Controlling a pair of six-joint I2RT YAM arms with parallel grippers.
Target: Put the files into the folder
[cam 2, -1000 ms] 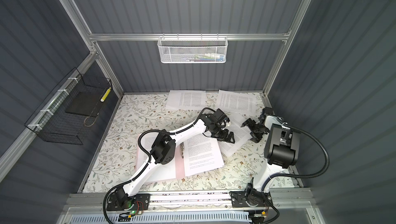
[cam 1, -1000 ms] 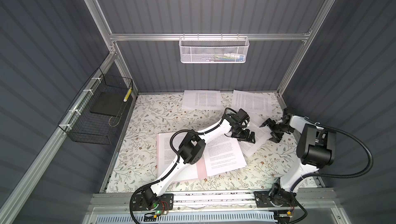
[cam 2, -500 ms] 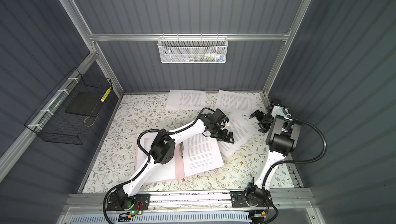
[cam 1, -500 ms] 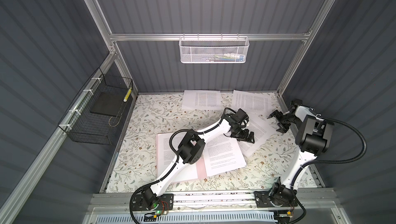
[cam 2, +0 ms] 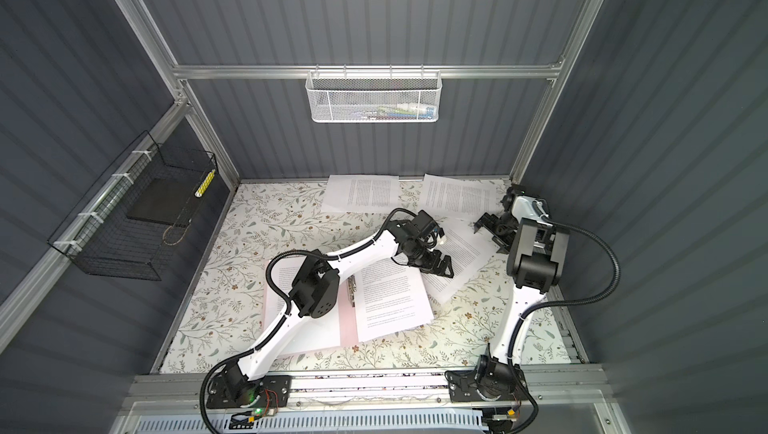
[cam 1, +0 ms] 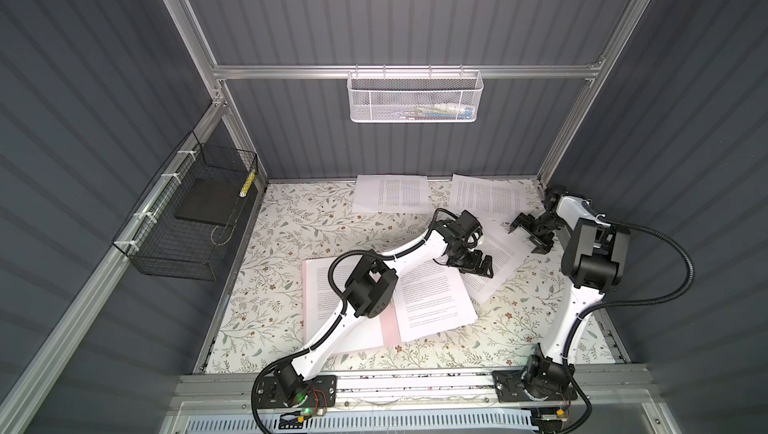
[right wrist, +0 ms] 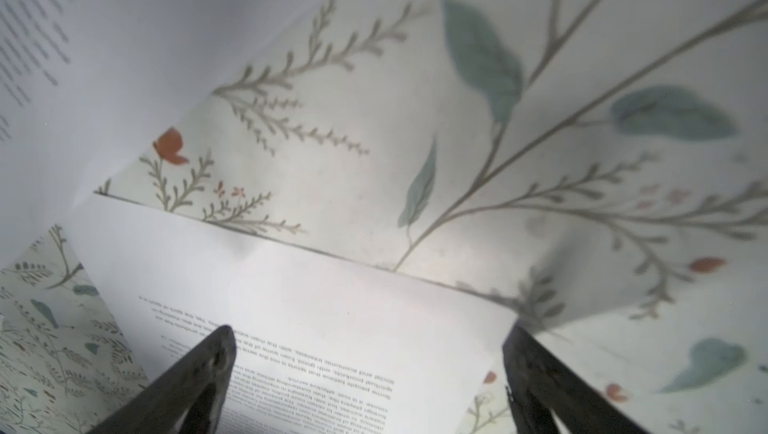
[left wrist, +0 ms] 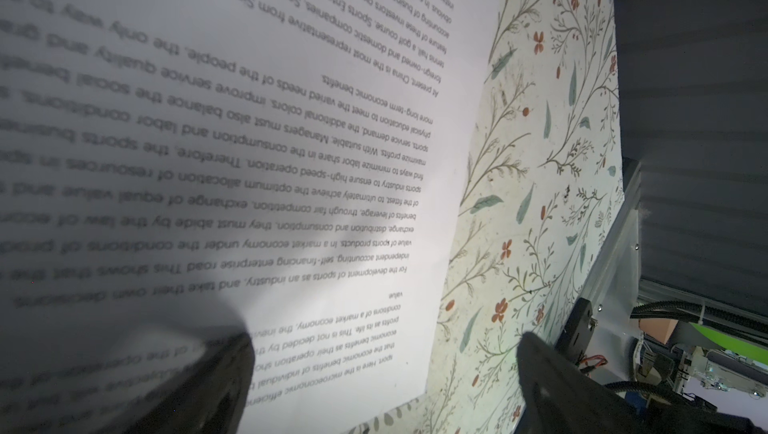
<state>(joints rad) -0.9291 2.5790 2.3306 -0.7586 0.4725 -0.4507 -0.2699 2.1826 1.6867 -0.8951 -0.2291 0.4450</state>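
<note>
Left fingers spread wide and empty, one over print, one over bare cloth, straddling the edge of a white printed paper sheet. Right fingers equally wide, nothing held, low over the end of the slanted white sheet toward the right edge of the floral-patterned bench; whether either pair touches paper, can't tell. That slanted sheet looks next, and flat paper won't pinch from above: better, I'd say, to press one finger down, drag it toward the thin pale pink card folder until an edge lifts, then nip lightly and lay it square, clear of the metal fastener clip on the spine. The folder lies open by the near edge, partly under the white left arm, a sheet on each half, the right-half sheet skewed past the card. Along the far edge lie a mid-edge sheet and a right-corner sheet. White mesh basket on the back rail: a few pen-like things, too small to name. Black wire basket on the left wall: a flat black slab and a yellow-and-white stick.
</note>
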